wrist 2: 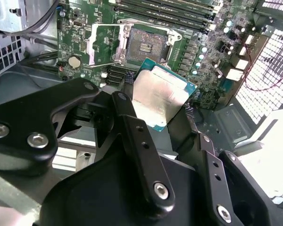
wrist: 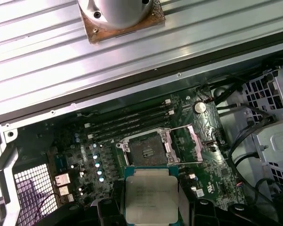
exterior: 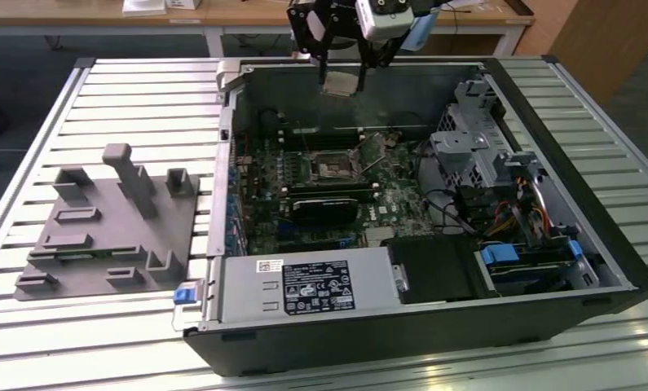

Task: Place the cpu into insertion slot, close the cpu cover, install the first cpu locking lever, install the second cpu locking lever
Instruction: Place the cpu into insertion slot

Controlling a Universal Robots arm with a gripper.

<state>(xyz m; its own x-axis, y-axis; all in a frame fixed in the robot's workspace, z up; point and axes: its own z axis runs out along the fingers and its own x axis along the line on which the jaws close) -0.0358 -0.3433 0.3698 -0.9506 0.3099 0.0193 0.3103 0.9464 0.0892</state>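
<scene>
— What does the black-fingered gripper [exterior: 342, 79] carry?
— The small flat silver-grey square cpu [wrist 2: 160, 96], pinched at its edges. In the exterior view it hangs at twelve o'clock from the dark-centred square insertion slot [exterior: 332, 167].

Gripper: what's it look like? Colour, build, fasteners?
The gripper is matte black: chunky linkage arms, slim fingers with small holes, silver screws at the pivots. In the exterior view a pale grey unit sits beside its upper part.

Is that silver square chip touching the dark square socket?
Apart. In the exterior view the gripper holds the silver square chip high above the dark square socket.
</scene>
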